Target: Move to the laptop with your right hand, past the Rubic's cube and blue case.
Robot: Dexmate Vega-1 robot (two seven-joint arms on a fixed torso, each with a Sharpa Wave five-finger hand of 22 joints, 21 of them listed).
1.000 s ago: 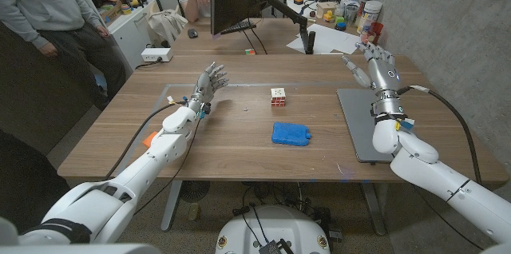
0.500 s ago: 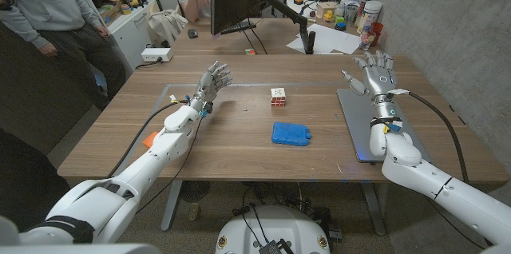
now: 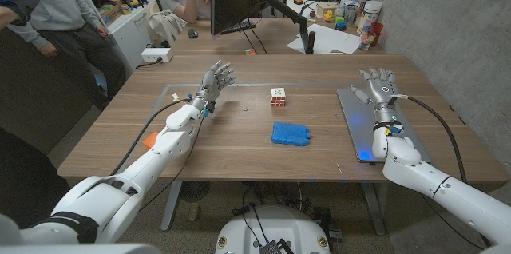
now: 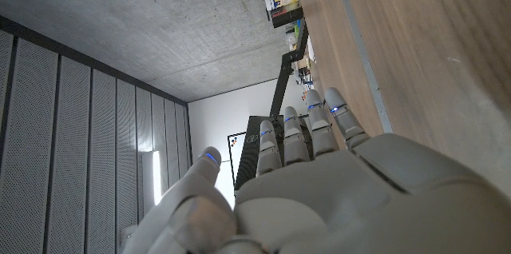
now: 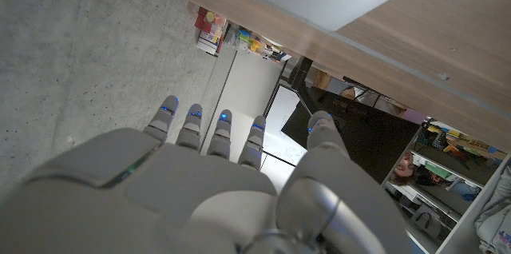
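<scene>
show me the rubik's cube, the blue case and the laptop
Rubik's cube (image 3: 278,97), head view, front face.
Blue case (image 3: 291,134), head view, middle of top.
Laptop (image 3: 357,122), head view, bare lid.

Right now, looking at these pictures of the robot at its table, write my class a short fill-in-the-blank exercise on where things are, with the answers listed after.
1. The right hand is over the closed grey ____.
2. The small object between the Rubik's cube and the table's near edge, the blue case, is coloured ____.
3. The left hand holds ____.
4. The table top is made of ____.

Missing words: laptop; blue; nothing; wood
</scene>
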